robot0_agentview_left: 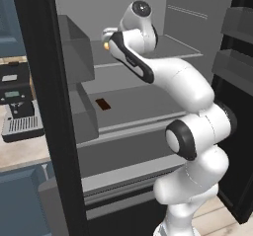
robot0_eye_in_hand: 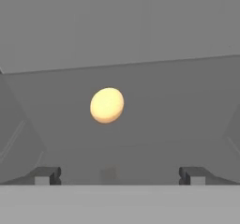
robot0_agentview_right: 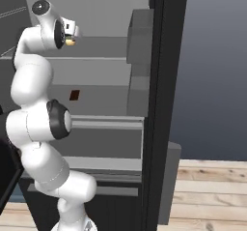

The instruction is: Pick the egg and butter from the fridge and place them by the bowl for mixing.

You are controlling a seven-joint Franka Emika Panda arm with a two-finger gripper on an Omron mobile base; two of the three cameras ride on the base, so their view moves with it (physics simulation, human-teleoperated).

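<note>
In the left base view the white arm reaches into the open fridge [robot0_agentview_left: 123, 13], its hand over the upper shelf [robot0_agentview_left: 183, 45], and the egg [robot0_agentview_left: 106, 46] shows as a small orange spot just at the hand's left edge; a flat dark brown bar [robot0_agentview_left: 103, 104] lies on the shelf below, well under the jaws, and a dark appliance [robot0_agentview_left: 17, 101] stands on the desk [robot0_agentview_left: 20, 153] outside the fridge to the left. The right base view shows the egg [robot0_agentview_right: 71, 42] from the other side, tucked against the hand's front, and the brown bar [robot0_agentview_right: 74, 95] again on the lower shelf. The hand view looks along the jaws [robot0_eye_in_hand: 119, 175]: both fingertips [robot0_eye_in_hand: 47, 175] stand spread wide and grip nothing, and the egg [robot0_eye_in_hand: 107, 105] rests on the shelf ahead, between their lines, slightly toward the left tip.
</note>
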